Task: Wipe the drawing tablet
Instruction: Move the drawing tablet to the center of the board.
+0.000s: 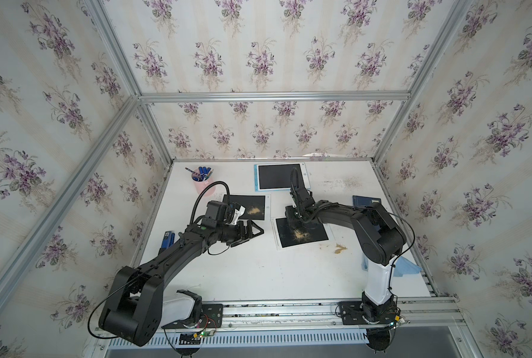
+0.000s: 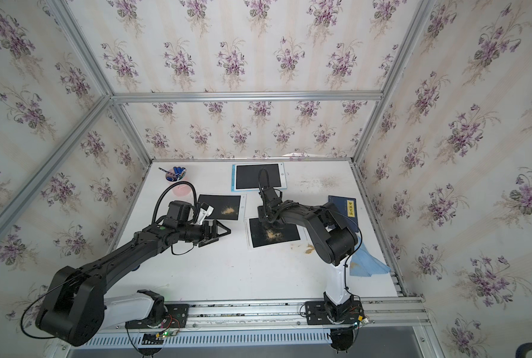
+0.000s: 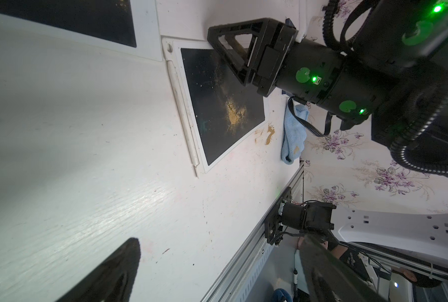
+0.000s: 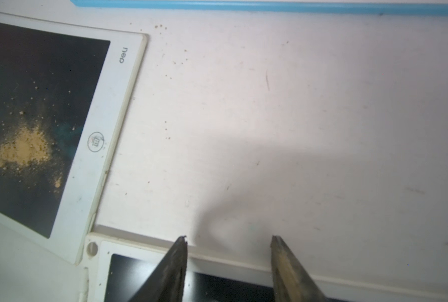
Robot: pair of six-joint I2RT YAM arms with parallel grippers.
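Three drawing tablets lie on the white table. A white-framed one (image 1: pixel 302 232) (image 3: pixel 212 104) in the middle carries a heap of tan powder (image 1: pixel 300 234). Another white-framed one (image 1: pixel 246 207) (image 4: pixel 61 78) to its left also has powder. A clean blue-framed one (image 1: pixel 281 176) lies at the back. My right gripper (image 1: pixel 292 217) (image 4: pixel 229 238) hovers over the middle tablet's far edge, open and empty. My left gripper (image 1: pixel 248 236) (image 3: pixel 220 239) stands wide open above bare table left of that tablet. A crumpled blue cloth (image 1: pixel 404 266) (image 3: pixel 293 133) lies at the right front, away from both grippers.
A pink cup of pens (image 1: pixel 202 179) stands at the back left. A dark blue book (image 1: pixel 365 201) lies at the right, partly under my right arm. A blue tool (image 1: pixel 167 240) sits by the left edge. Spilled powder (image 1: pixel 339 248) marks the table near the cloth.
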